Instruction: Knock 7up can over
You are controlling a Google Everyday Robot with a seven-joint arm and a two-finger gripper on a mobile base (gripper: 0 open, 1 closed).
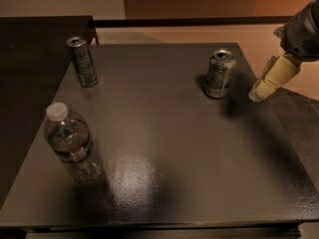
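The 7up can (219, 73), stout, pale silvery-green with a silver top, stands upright at the far right of the dark table (164, 133). My gripper (259, 94) comes in from the upper right edge, its cream finger pointing down and left, just right of the can and apart from it, above the table's right edge.
A slimmer, darker can (82, 61) stands upright at the far left. A clear plastic bottle (72, 146) with a white cap stands at the near left. A second dark surface (30, 59) adjoins the table on the left.
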